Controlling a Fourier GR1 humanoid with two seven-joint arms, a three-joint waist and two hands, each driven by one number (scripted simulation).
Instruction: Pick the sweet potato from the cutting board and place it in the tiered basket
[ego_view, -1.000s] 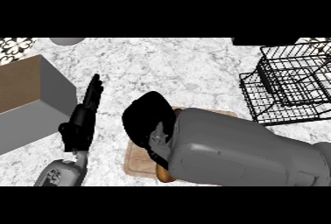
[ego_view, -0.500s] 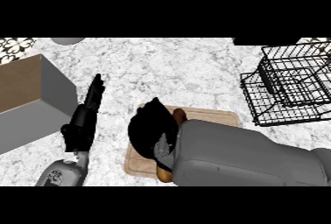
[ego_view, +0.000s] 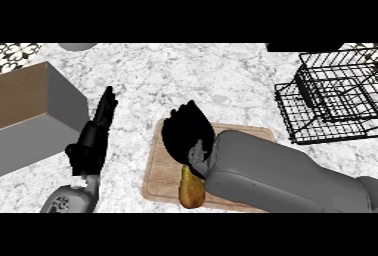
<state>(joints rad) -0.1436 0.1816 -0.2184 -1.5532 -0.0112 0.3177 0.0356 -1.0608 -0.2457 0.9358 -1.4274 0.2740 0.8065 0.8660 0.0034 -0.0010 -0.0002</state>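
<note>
The sweet potato (ego_view: 191, 189), orange-brown and elongated, lies on the wooden cutting board (ego_view: 164, 170) near its front edge. My right hand (ego_view: 187, 135) hovers over the board just behind the potato, fingers straight and pointing away from me, thumb near the potato's far end; the grey forearm covers the board's right half. The black wire tiered basket (ego_view: 331, 97) stands at the right. My left hand (ego_view: 94, 140) rests open at the left, fingers up.
A large box (ego_view: 33, 115) with a brown top and grey sides fills the left side. A grey round object (ego_view: 77, 46) sits at the back edge. White marble counter (ego_view: 214, 80) lies between the board and the basket.
My right hand has moved to the right and slightly away from me over the board, uncovering more of the sweet potato. The left hand has stayed in place.
</note>
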